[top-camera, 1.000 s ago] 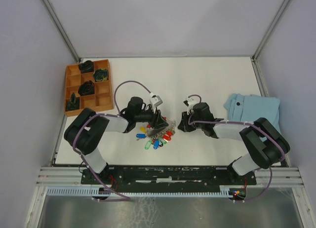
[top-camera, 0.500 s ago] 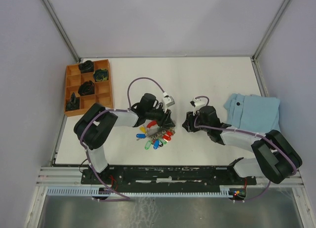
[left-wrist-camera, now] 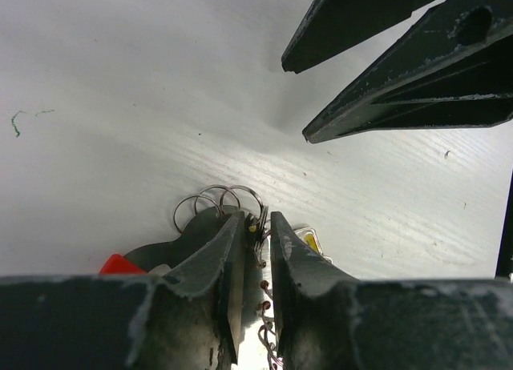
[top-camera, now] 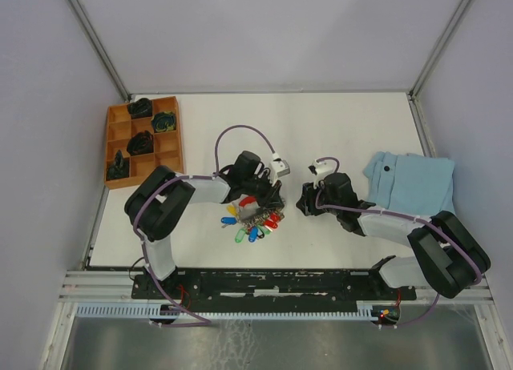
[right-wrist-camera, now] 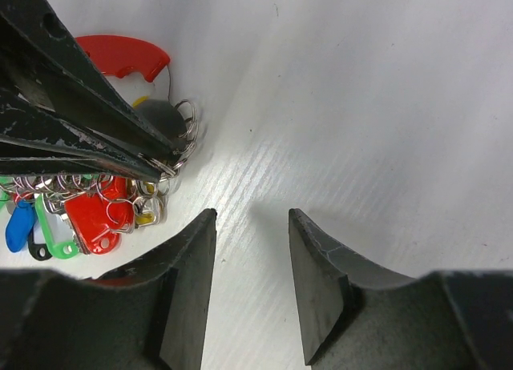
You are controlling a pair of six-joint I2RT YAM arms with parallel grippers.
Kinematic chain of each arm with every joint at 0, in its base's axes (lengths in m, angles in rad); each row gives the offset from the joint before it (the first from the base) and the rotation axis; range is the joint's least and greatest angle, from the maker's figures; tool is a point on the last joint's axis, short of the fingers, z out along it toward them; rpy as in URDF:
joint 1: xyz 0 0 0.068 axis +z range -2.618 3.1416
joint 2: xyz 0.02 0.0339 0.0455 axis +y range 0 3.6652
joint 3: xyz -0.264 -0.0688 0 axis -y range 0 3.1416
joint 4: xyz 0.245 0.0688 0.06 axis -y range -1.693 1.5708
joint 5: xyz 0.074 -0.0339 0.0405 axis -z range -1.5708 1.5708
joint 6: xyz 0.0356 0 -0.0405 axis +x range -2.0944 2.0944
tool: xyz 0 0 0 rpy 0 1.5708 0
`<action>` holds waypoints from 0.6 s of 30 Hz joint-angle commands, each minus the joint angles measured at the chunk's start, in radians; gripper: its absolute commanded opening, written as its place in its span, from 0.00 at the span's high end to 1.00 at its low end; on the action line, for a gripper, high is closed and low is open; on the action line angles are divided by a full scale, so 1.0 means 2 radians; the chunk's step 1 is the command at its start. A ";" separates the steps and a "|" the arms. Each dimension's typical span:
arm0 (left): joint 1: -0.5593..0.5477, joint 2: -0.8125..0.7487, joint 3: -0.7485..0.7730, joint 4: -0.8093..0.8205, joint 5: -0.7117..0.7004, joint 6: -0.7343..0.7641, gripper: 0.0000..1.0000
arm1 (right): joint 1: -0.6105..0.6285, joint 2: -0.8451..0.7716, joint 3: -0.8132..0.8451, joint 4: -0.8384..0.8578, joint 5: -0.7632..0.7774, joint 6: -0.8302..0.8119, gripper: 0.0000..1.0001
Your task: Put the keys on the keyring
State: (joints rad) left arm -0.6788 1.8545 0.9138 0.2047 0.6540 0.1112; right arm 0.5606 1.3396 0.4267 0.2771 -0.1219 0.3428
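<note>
The keyring (top-camera: 259, 213), a grey cluster of rings and chain with a curved red strap (right-wrist-camera: 120, 54), lies mid-table. The keys (top-camera: 253, 228) fan out below it with blue, green, yellow and red tags (right-wrist-camera: 94, 218). My left gripper (top-camera: 273, 200) reaches in from the left, and its jaws (left-wrist-camera: 256, 219) are pinched on the ring loops (left-wrist-camera: 220, 200) and chain at the cluster's right end. My right gripper (top-camera: 304, 203) sits just right of the cluster, low over the table. It stands open (right-wrist-camera: 252, 218) with only bare table between its fingers.
An orange compartment tray (top-camera: 171, 157) holding dark items stands at the back left. A folded light-blue cloth (top-camera: 409, 182) lies at the right edge. Grey walls close in the table on three sides.
My left gripper has slid right onto the keyring's right end and its jaws have narrowed on the rings. My right gripper has shifted slightly right and opened wider.
</note>
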 commanded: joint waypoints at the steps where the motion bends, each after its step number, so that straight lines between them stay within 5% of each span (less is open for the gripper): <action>1: -0.004 0.010 0.017 -0.017 -0.001 0.030 0.80 | -0.002 -0.010 0.002 0.023 -0.007 -0.009 0.51; 5: -0.004 -0.001 0.015 -0.020 0.000 0.038 0.97 | -0.002 -0.008 0.007 0.021 -0.025 -0.016 0.51; 18: 0.015 -0.159 -0.110 0.126 -0.026 0.009 0.97 | -0.003 -0.015 0.027 0.072 -0.098 -0.027 0.52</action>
State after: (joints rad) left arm -0.6674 1.6611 0.7494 0.2882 0.6277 0.1295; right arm 0.5606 1.3357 0.4316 0.3035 -0.2493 0.3031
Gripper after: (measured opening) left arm 0.045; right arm 0.493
